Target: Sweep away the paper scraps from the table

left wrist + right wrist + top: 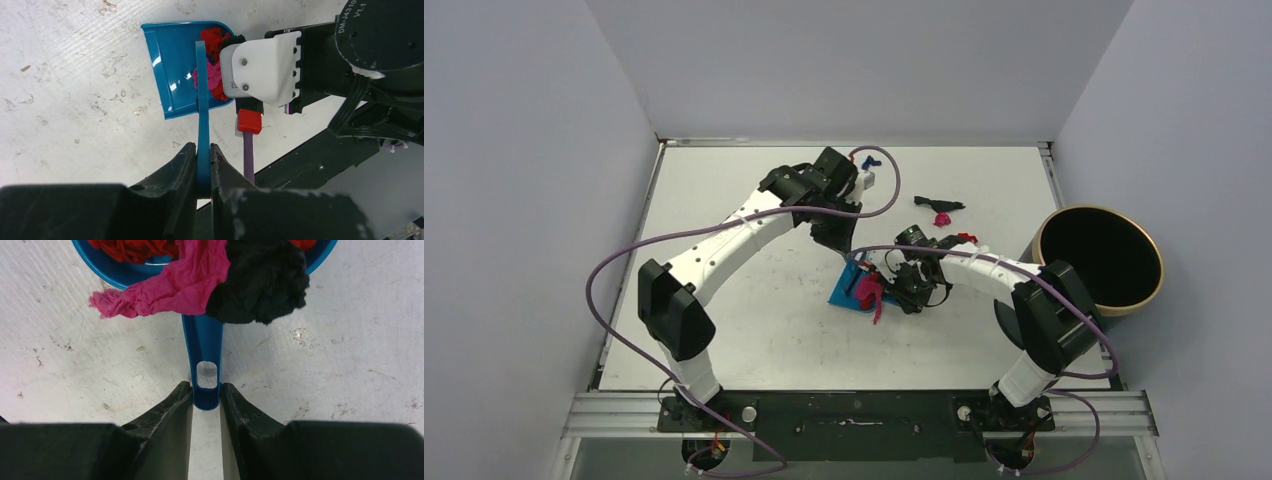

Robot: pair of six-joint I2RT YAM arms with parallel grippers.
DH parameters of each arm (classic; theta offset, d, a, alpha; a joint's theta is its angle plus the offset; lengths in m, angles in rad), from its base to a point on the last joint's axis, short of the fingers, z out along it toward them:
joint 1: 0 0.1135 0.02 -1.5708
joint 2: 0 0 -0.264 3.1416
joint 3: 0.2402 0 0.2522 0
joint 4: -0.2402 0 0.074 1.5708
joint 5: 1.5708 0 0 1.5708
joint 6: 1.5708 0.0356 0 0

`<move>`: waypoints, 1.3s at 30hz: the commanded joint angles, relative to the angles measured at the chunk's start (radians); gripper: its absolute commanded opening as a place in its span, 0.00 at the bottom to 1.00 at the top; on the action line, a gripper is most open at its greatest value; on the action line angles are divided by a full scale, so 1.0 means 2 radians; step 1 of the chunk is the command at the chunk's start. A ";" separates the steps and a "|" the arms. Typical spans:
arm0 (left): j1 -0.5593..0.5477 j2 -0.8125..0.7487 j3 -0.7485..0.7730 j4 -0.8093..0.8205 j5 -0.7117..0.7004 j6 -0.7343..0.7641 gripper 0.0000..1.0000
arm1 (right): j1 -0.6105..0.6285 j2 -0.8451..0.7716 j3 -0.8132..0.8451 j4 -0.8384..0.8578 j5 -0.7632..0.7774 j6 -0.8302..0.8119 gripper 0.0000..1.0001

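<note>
The left fingers (pixel 181 170) are pinched tight on the thin blue handle of the brush (pixel 201 90), which reaches over the dustpan (pixel 170 65). Red, pink and black paper scraps (pixel 200 270) are heaped in it, one pink piece trailing over the rim above the worktop (pixel 724 330). The right fingers (pixel 175 405) clamp the pan's handle. Gathering looks half done to me: loose bits lie farther right, so pan and brush must shift there, kept level, before the bin (pixel 1159 270).
</note>
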 commanded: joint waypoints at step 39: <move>0.083 -0.237 -0.294 0.334 0.082 -0.141 0.00 | -0.008 -0.030 -0.023 0.010 0.005 -0.031 0.35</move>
